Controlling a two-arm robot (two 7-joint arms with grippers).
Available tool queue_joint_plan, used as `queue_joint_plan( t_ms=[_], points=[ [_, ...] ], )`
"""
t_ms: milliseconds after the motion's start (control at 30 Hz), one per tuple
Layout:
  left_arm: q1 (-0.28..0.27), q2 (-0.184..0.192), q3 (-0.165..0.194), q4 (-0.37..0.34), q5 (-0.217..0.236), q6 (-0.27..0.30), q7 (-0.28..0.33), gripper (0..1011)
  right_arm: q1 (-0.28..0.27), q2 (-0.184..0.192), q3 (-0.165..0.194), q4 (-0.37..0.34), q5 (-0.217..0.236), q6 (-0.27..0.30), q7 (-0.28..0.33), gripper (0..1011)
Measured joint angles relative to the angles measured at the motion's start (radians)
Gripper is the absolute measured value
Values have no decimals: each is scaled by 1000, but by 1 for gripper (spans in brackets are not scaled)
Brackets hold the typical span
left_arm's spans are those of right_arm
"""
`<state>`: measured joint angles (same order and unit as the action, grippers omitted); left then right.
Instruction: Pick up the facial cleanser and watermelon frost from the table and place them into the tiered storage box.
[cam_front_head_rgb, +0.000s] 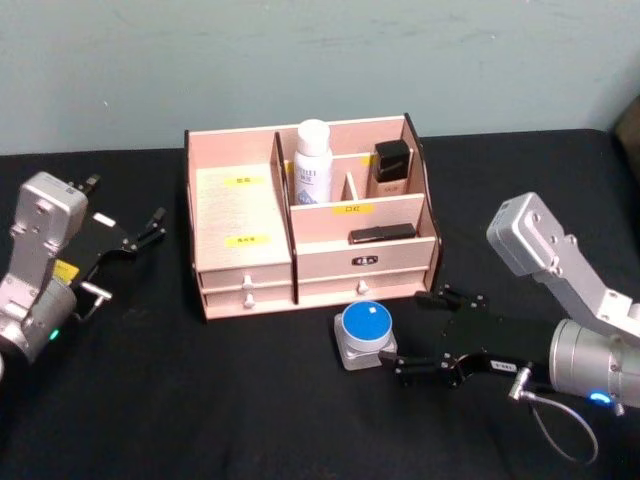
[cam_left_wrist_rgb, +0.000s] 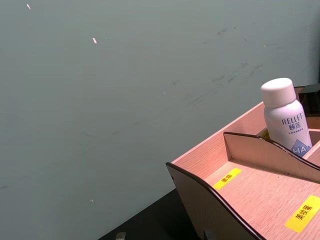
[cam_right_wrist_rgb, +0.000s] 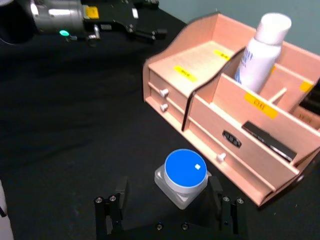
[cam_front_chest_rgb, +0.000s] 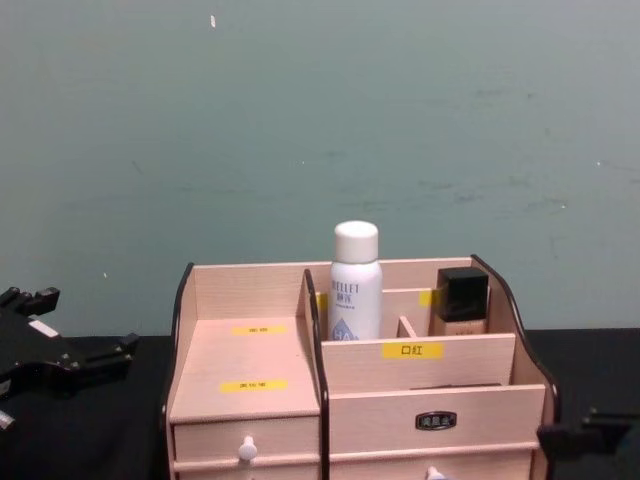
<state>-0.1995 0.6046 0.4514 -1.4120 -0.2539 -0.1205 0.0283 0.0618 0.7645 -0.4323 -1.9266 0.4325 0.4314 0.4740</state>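
My right hand (cam_front_head_rgb: 412, 335), fingers spread wide and empty, lies low over the desk (cam_front_head_rgb: 200, 400). The blue-lidded jar (cam_front_head_rgb: 366, 326) stands upright just ahead of its fingertips, in line with the gap between them, and the wooden box (cam_front_head_rgb: 245, 215) is just beyond. The white bottle (cam_front_head_rgb: 313, 160) stands in a rear compartment of the box, and my left hand (cam_front_head_rgb: 128, 250), also spread and empty, is well apart from the jar, so the right is nearer.

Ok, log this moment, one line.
facial cleanser: in tiered storage box | watermelon frost: on table | right pincer: open just short of it | left pincer: open, parked left
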Motion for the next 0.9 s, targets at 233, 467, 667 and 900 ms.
queue_joint_plan(
  t_ms=[233, 467, 667, 900],
  points=[
    [0, 0, 0, 0, 0, 0, 0, 1010, 26, -28, -25, 58, -9, 10, -6, 1000],
    [0, 0, 0, 0, 0, 0, 0, 1010, 66, -57, -61, 111, -35, 11, 2, 1000],
    [0, 0, 0, 0, 0, 0, 0, 1010, 97, -84, -89, 153, -61, 0, 13, 1000],
    [0, 0, 0, 0, 0, 0, 0, 1009, 127, -116, -108, 201, -86, -7, 19, 1000]
  ],
)
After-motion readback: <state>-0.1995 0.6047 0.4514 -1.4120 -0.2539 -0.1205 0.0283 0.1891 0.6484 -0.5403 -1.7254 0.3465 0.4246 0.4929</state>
